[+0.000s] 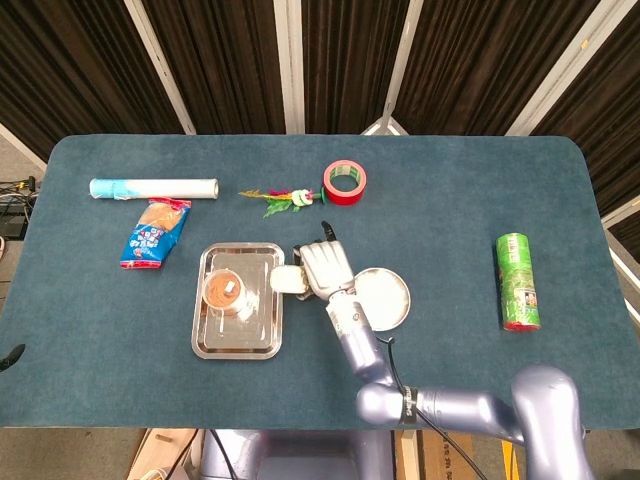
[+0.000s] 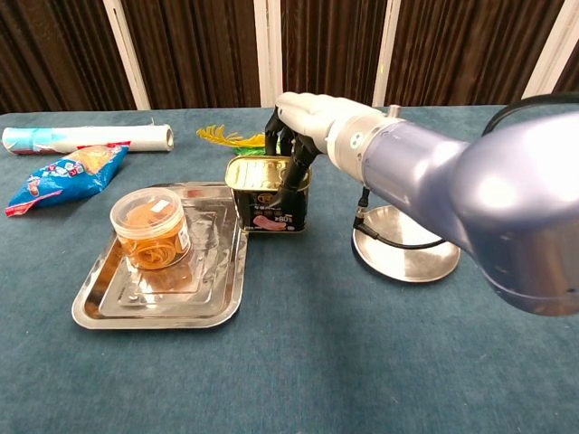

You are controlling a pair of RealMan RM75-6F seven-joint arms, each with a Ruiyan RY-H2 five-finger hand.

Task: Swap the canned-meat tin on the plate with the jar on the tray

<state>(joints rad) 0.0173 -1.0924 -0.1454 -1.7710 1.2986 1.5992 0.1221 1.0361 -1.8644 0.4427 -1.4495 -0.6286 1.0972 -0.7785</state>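
Observation:
My right hand (image 1: 322, 268) (image 2: 303, 119) grips the canned-meat tin (image 2: 269, 195) (image 1: 287, 280) from above, its fingers wrapped over the far side. The tin sits upright at the right rim of the steel tray (image 2: 99, 312) (image 1: 265, 340), between tray and plate; I cannot tell whether it touches the table. The clear jar (image 2: 150, 227) (image 1: 224, 293) with orange contents stands upright in the left half of the tray. The round steel plate (image 2: 407, 258) (image 1: 390, 300) lies bare to the right. A fingertip of my left hand shows at the left edge of the head view.
A red tape roll (image 1: 344, 182) and a green flower sprig (image 1: 285, 198) lie behind the tray. A plastic-wrap roll (image 1: 152, 187) and a blue snack bag (image 1: 154, 232) lie at the far left. A green can (image 1: 517, 281) lies on its side at the right.

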